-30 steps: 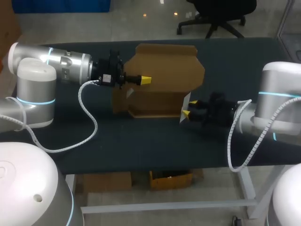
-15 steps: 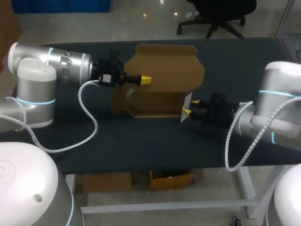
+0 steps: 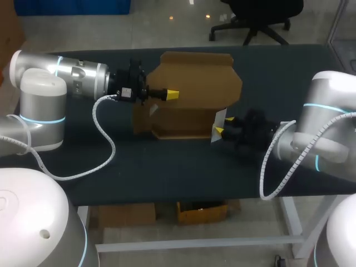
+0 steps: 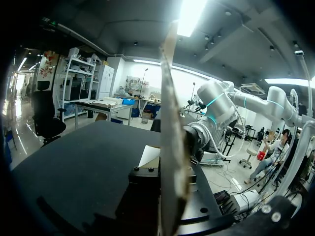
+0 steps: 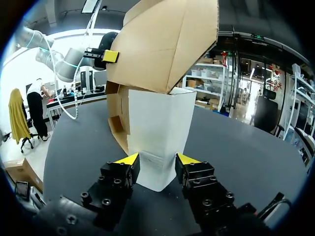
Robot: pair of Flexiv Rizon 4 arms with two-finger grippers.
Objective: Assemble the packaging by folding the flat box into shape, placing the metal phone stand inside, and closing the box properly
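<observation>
Cardboard box [image 3: 192, 92], brown and half folded, stands on the dark desk [image 3: 167, 167] in the head view, with its tall back panel close to the desk's far edge. The left arm [image 3: 83, 78] comes in from the left, and 1 yellow tip [image 3: 173, 94] of the left jaws lies against the upper panel. The right arm [image 3: 328, 122] comes in from the right. The right jaws sit at the box's near right corner, with a white flap [image 3: 217, 123] between their 2 tips. Bare desk runs the whole width between the box and the near edge, and more lies open toward the far right corner.

In the left wrist view, a cardboard panel [image 4: 172, 147] shows edge-on, rising straight out from between the left jaws, which pinch it from 2 sides. Their yellow tips are hidden. The right arm [image 4: 216, 105] shows past the panel, and dark open desk stretches away on the other side of it.

In the right wrist view, the right jaws are part open. The white flap [image 5: 157, 132] stands upright between their 2 yellow tips [image 5: 129, 159], its side edges just beside them; I cannot tell whether they touch. The brown panel [image 5: 167, 44] leans out over the flap, with a yellow tip [image 5: 110, 55] of the left jaws at its edge. Open desk lies on both sides of the box.
</observation>
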